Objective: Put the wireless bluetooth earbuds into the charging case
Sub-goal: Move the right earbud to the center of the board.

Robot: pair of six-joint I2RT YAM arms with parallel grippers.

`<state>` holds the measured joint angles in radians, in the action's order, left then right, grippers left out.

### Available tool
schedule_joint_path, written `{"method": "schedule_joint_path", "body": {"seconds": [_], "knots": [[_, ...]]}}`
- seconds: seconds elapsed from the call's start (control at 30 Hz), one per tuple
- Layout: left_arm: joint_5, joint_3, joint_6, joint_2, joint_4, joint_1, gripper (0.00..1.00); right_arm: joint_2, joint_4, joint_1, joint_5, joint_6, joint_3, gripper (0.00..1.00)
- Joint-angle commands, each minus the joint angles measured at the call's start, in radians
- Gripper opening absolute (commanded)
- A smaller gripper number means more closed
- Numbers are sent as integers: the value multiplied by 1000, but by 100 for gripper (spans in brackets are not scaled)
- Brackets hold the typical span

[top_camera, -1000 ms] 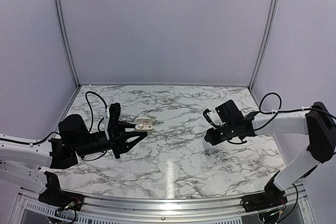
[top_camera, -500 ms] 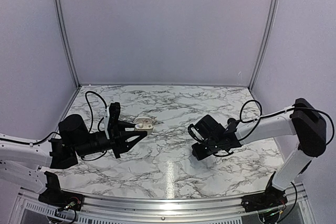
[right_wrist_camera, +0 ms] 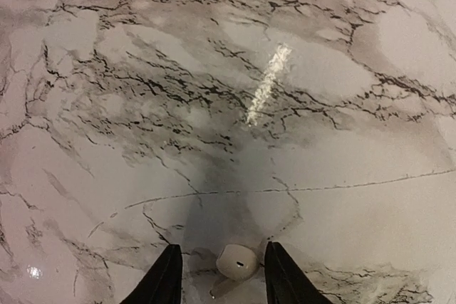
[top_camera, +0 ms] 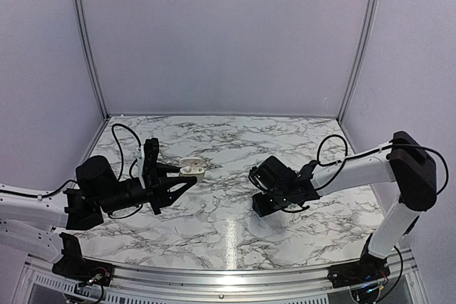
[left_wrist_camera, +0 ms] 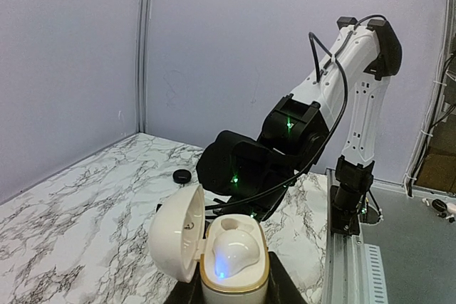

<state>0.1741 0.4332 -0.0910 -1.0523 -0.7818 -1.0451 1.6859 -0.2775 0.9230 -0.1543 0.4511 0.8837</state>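
My left gripper is shut on the charging case, a cream-white clamshell held upright with its lid swung open to the left. One white earbud sits in the case with a blue light glowing on it. The socket behind it is empty. A second white earbud lies on the marble between the open fingers of my right gripper, with a gap on each side. In the top view the right gripper hangs low over the table and hides that earbud.
A small black round puck lies on the marble table beyond the case. The right arm fills the middle of the left wrist view. Grey walls enclose the table, and a metal rail runs along its near edge.
My right arm has swung left and down toward the table's middle, and its jaws have opened around the earbud. The left arm with the case has shifted only slightly.
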Motion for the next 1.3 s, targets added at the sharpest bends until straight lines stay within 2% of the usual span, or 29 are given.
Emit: {"method": "schedule_joint_path", "body": {"seconds": [0.0,0.37,0.6,1.03,1.27], "knots": [[-11,-11,-9,25,-31,7,0,5,-29,-24,31,-73,50,40],[-12,-11,-7,21,-30,7,0,12,-63,-83,183,-216,51,32],[-12,-11,-7,26,-28,8,0,25,-68,-124,212,-222,49,24],[-19,-11,-5,23,-24,9,0,-56,-65,-194,205,-166,-29,26],[-18,-8,-7,17,-24,10,0,-111,-10,-196,263,-181,-51,28]]}}
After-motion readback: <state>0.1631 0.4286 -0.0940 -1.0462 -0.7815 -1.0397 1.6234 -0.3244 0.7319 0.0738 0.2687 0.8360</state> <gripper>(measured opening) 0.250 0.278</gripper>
